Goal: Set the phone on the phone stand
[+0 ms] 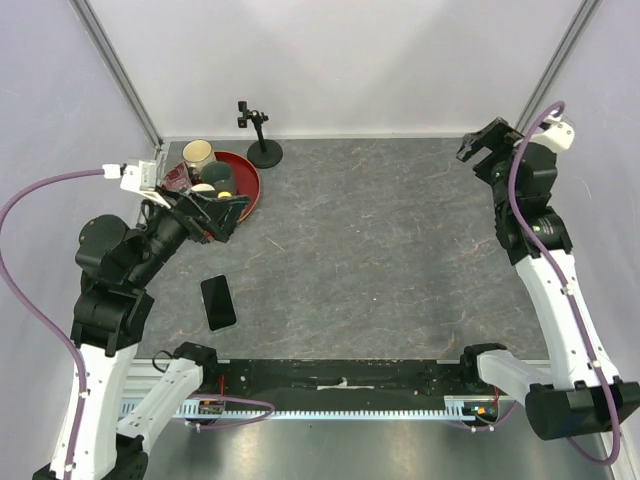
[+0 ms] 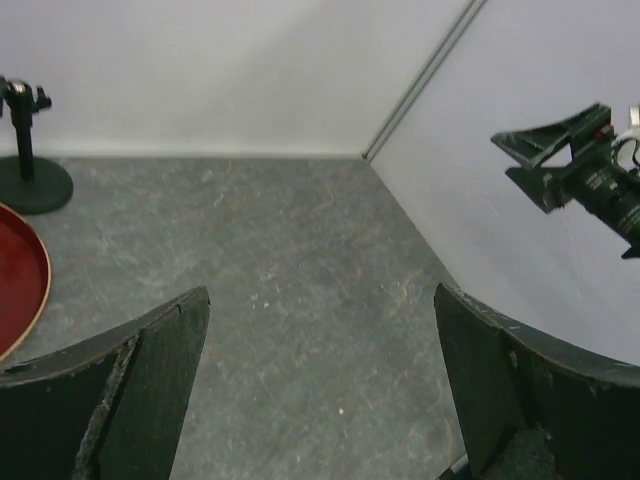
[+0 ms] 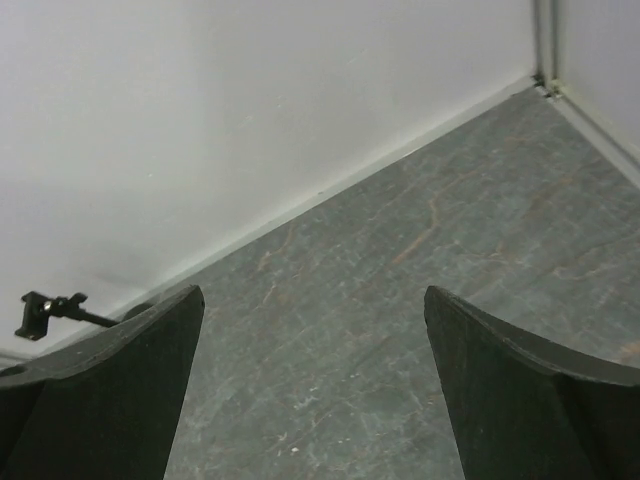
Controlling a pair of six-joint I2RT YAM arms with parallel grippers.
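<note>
Left claw (image 1: 222, 212) open, empty. Phone (image 1: 218, 302) lies flat on the surface (image 1: 380, 260), near side of the claw; stand (image 1: 262, 135) is beyond it. Suggest retract, descend, pinch the long edges. Right claw (image 1: 487, 146) open.

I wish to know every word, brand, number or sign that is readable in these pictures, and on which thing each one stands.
No text can be read in any view.
The phone shows only a dark, blank screen.
The phone stand bears no visible mark.
Anything printed on the cups in the red tray is too small to read.
</note>
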